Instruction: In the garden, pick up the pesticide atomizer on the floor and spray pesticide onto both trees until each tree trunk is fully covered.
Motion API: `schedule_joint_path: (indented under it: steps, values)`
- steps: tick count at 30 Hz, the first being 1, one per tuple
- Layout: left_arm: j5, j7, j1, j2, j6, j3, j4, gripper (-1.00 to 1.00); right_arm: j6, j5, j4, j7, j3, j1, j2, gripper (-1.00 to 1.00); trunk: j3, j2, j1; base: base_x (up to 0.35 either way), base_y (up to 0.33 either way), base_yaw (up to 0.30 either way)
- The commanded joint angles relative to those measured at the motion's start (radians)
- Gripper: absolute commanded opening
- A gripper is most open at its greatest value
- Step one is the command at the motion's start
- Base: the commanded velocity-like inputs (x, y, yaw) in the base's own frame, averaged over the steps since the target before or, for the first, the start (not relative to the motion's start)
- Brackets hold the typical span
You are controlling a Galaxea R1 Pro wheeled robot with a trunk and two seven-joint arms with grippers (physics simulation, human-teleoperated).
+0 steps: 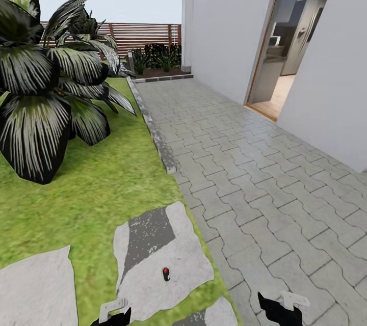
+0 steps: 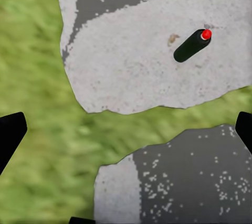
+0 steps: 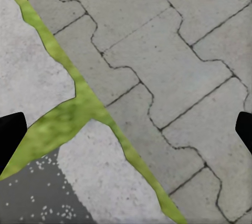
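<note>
paved walkway (image 1: 265, 163) runs beside the lawn (image 1: 102, 183). stepping stone (image 1: 168, 260) set in the grass; pesticide atomizer (image 1: 166, 273) lies on it, red tip, between and ahead of the arms. left gripper (image 2: 126, 129) and right gripper (image 3: 126, 129): jaws spread wide, holding nothing.

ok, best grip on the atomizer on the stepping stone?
Grip the atomizer mid-body, coming from above with the left claw, the nearer one. It looks upright on the flat stone, red cap up, so the slim dark cylinder is free all round; close below the cap.
</note>
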Motion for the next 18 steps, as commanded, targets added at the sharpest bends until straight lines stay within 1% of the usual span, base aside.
schedule_joint_path:
  steps: [1, 11, 14, 15, 18]
  values:
    - [0.007, -0.004, -0.001, 0.000, -0.003, 0.000, 0.001, 1.00, -0.003, 0.000, 0.001, 0.008, -0.005, -0.001, 0.001, 1.00, -0.004, -0.008, 0.004, 0.000, 0.000, 0.000]
    - [0.007, -0.004, -0.002, 0.000, 0.001, 0.000, -0.003, 1.00, 0.005, 0.001, -0.007, 0.008, 0.000, -0.003, 0.001, 1.00, -0.035, -0.078, 0.042, 0.000, 0.000, 0.000]
    - [0.005, -0.004, -0.004, -0.013, 0.008, 0.000, -0.028, 1.00, 0.017, 0.004, -0.021, 0.008, 0.002, -0.006, 0.003, 1.00, -0.045, -0.099, 0.054, 0.000, 0.000, 0.000]
    - [0.002, -0.003, -0.004, -0.025, 0.017, 0.000, -0.056, 1.00, 0.032, 0.005, -0.034, 0.008, 0.004, -0.008, 0.006, 1.00, -0.048, -0.106, 0.058, 0.000, 0.000, 0.000]
    - [-0.003, 0.006, -0.005, -0.039, 0.050, -0.001, -0.110, 1.00, 0.060, 0.006, -0.062, 0.007, 0.005, -0.010, 0.010, 1.00, -0.057, -0.127, 0.069, 0.000, 0.000, 0.000]
